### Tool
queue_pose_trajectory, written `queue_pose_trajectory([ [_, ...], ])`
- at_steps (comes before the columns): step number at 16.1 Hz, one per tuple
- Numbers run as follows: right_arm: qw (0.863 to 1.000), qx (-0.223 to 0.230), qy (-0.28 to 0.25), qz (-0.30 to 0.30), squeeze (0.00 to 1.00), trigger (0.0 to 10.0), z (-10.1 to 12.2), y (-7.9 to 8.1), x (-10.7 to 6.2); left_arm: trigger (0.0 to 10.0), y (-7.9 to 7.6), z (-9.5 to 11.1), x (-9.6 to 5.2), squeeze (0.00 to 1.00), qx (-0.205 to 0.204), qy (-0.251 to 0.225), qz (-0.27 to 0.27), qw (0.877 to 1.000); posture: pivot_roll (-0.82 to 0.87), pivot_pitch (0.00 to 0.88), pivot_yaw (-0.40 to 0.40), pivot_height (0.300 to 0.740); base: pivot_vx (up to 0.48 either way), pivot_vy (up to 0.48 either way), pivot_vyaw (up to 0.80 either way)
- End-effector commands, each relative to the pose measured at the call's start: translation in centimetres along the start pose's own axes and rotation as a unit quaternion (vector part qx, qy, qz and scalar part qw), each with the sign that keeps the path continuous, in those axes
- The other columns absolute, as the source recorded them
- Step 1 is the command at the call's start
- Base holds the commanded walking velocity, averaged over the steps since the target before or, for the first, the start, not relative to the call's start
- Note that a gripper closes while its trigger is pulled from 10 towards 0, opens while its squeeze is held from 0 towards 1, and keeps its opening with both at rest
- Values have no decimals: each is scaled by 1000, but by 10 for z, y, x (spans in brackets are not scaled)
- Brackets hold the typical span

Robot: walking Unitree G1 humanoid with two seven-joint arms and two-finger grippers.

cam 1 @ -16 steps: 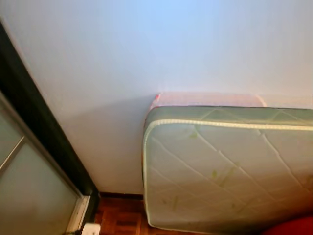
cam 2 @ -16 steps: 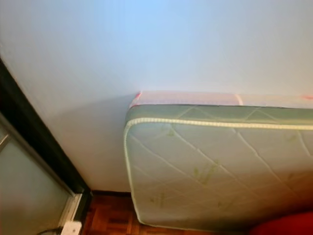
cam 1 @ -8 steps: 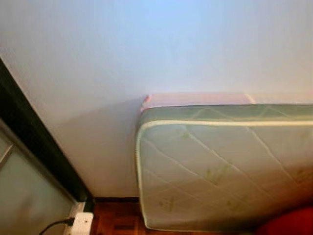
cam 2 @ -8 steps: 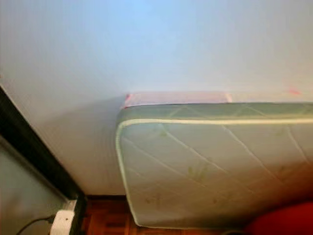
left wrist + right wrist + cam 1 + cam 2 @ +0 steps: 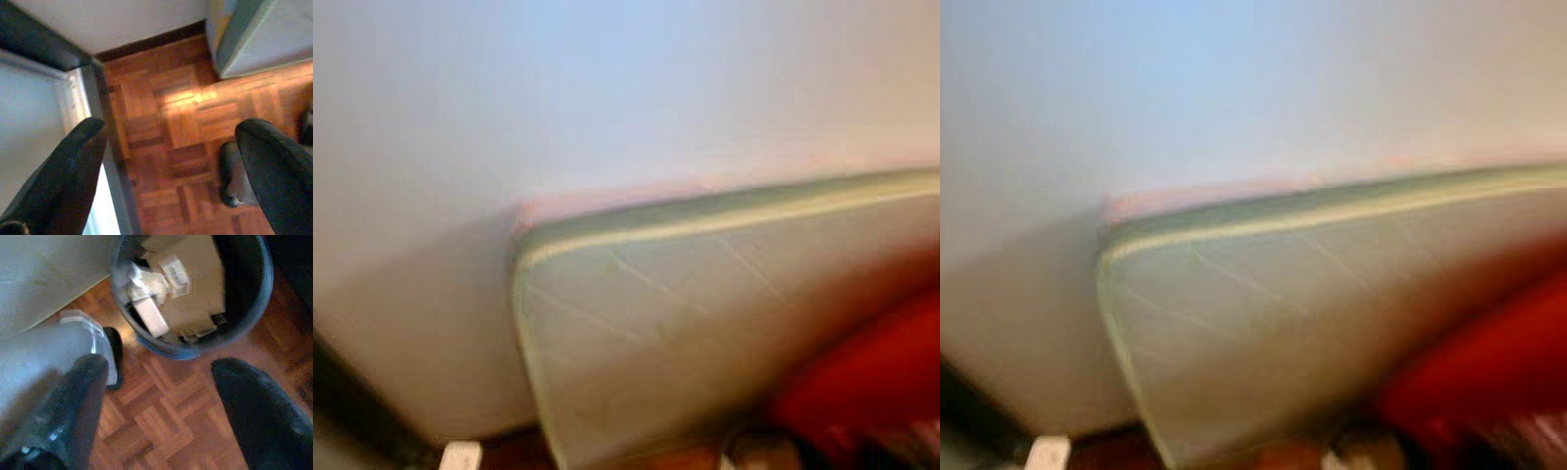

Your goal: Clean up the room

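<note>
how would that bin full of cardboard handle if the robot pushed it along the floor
The bin would probably slide rather than tip: it looks wide and round, standing on smooth wooden floor. It is likely light, since the load looks like cardboard and paper scraps. Loose pieces near the rim might spill if it is shoved hard.

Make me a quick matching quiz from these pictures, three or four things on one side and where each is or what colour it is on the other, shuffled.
Things:
1. mattress
2. bin
3. parquet floor
4. right gripper

Descriptions:
A. reddish-brown wood squares
B. pale green, on edge against the white wall
C. open above the floor beside the bin
D. dark, round, holding cardboard and paper scraps

Pairs: 1-B, 2-D, 3-A, 4-C
</note>
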State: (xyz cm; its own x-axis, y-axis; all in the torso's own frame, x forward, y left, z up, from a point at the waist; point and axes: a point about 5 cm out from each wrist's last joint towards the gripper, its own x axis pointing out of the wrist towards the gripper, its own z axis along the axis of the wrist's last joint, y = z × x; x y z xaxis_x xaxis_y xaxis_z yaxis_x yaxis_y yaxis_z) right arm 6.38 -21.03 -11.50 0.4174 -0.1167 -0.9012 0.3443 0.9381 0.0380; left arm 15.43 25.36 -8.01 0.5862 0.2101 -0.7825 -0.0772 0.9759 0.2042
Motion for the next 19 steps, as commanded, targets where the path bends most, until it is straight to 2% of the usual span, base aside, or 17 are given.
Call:
queue_pose_trajectory([
  [1,1000,-4,0,9,0,10000,3,4,1,10000,-10,0,0,0,-9,-2,-9,1000,252,49,-36,740,0,0,0],
  [5,1000,-5,-4,7,0,10000,3,0,1,10000,-19,-4,0,0,-12,3,-16,1000,247,53,-48,740,0,0,0],
  [14,1000,-15,-4,8,0,10000,4,0,1,10000,-21,-13,-2,0,-15,19,-21,999,241,47,-43,740,0,0,0],
  [19,1000,-16,-5,9,0,10000,4,0,1,10000,-21,-7,-1,0,-5,16,-25,1000,244,18,-37,740,0,0,0],
])
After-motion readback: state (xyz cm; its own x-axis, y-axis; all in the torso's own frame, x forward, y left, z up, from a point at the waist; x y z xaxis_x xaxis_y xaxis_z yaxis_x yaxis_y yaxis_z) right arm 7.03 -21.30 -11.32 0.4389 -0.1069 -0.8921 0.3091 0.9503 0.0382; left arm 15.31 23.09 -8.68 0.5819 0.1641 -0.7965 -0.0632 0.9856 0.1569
